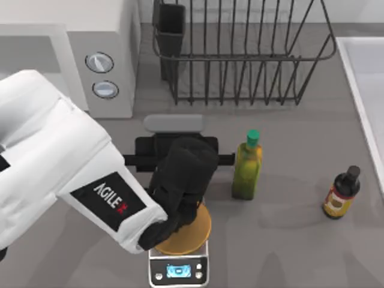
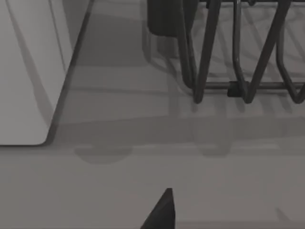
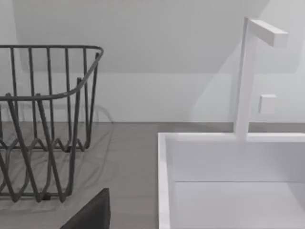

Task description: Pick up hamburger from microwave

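- Upper left of top view: microwave (image 1: 90, 54); I cannot make out the hamburger.
- Left claw (image 1: 174, 225) over the counter between the scale (image 1: 178, 270) and the dish rack; grip state unclear.
- Judged step: approach. Next: reach toward the microwave.

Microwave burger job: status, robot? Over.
Left gripper between black wire dish rack and digital scale. Right gripper parked by white sink. White-grey boxy microwave far left.

We see the microwave (image 1: 90, 54) at far left of table: big white-grey box, upright, two round silvery-blue knobs stacked one above the other on its front panel, right of the door opening. Its right side wall faces the wire rack. Left wrist view catches its white lower corner (image 2: 28, 71) on the grey tabletop. Hamburger: can't tell where.
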